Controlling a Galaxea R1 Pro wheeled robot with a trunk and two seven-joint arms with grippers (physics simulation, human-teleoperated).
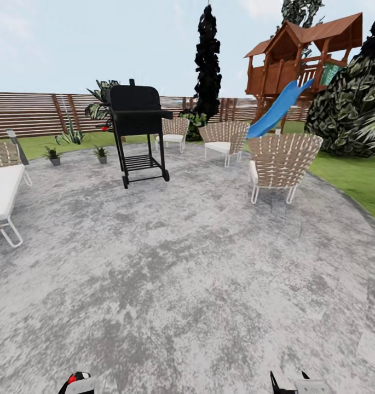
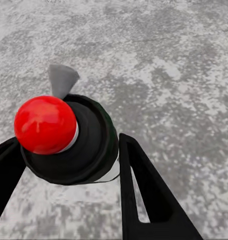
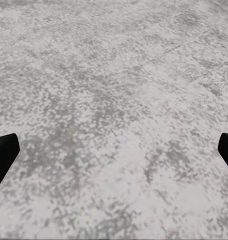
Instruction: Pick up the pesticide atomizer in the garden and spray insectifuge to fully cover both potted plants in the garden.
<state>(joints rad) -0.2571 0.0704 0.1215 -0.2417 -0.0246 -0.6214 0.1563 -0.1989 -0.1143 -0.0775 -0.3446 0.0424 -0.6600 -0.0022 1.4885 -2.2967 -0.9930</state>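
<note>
- No readable writing or brand anywhere; the pesticide atomizer (image 2: 69, 142) is seen end-on in the left wrist view, so any label is hidden.
- Left end effector (image 2: 69, 165): clamped on the pesticide atomizer. Dark bottle body sits between the two black fingers (image 2: 143, 195), red tip facing the camera, grey trigger poking out behind it.
- In the head view only a sliver of the left end effector (image 1: 76, 382) shows at the bottom edge, with a spot of red on it; the rest is cut off.
- Right end effector (image 3: 114, 150): spread wide, nothing between the fingers, just the fingertips (image 3: 4, 150) at the frame edges over bare stone. In the head view it is cut off at the bottom edge (image 1: 290, 386).
- Patio (image 1: 198, 262): round, mottled grey stone, under both end effectors.
- Potted plants: two small green rosettes in grey pots at the far left rim of the patio, one (image 1: 53, 155) further left, the other (image 1: 102, 154) near the grill. Well apart from the atomizer; too small for leaf detail.
- Black grill (image 1: 138, 131) on a wheeled stand just right of the pots, partly hiding the foliage behind it.
- Three woven chairs (image 1: 280, 164) to the right of the grill; white lounger (image 1: 4, 186) cut off at the left edge.
- Behind: slatted wooden fence (image 1: 28, 112), playhouse with blue slide (image 1: 277, 106), lawn (image 1: 351, 175).
</note>
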